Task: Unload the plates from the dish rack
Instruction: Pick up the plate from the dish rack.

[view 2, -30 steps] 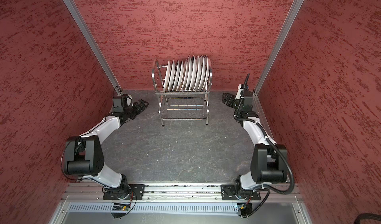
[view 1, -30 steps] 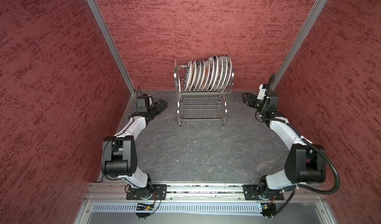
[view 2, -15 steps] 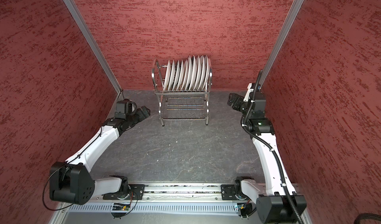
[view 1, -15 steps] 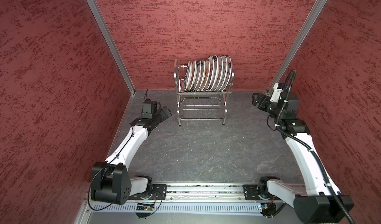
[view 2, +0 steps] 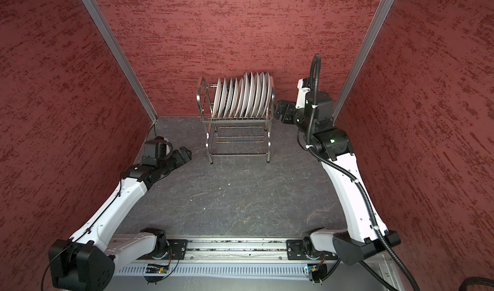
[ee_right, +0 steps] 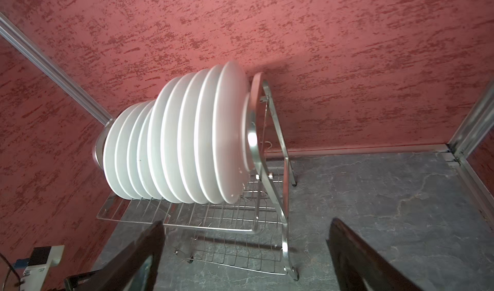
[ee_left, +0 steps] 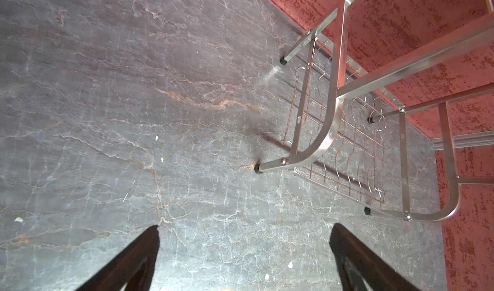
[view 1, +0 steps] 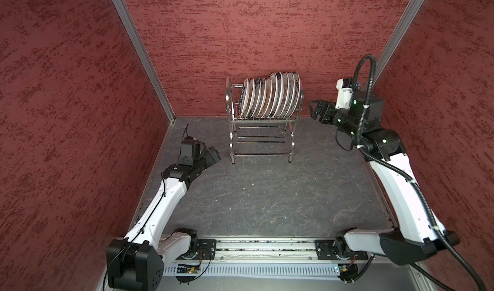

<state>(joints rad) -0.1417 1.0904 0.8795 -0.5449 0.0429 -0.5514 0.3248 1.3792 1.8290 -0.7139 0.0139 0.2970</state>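
well, the rack (view 1: 260, 131) stands at the back of the dark stone-look table (view 1: 267, 196), against the red wall (view 1: 267, 35), and the plates (view 1: 270, 97) sit on edge in a row along its upper shelf, leaning a little. in a top view their faces show printed rims and an orange pattern. from the right wrist the same plates (ee_right: 187, 142) show only plain white backs, the nearest one close by the arched end frame. the left wrist view takes in just the rack's legs and wavy lower shelf (ee_left: 338, 153). the left claw (view 1: 213, 154) hangs low over the table, near the rack's front left leg but apart from it, its fingers (ee_left: 139, 260) spread wide with nothing between them. the right claw (view 1: 315, 110) is raised to plate height, just beside the rack's right end and not touching it, its fingers (ee_right: 355, 257) likewise apart and empty.
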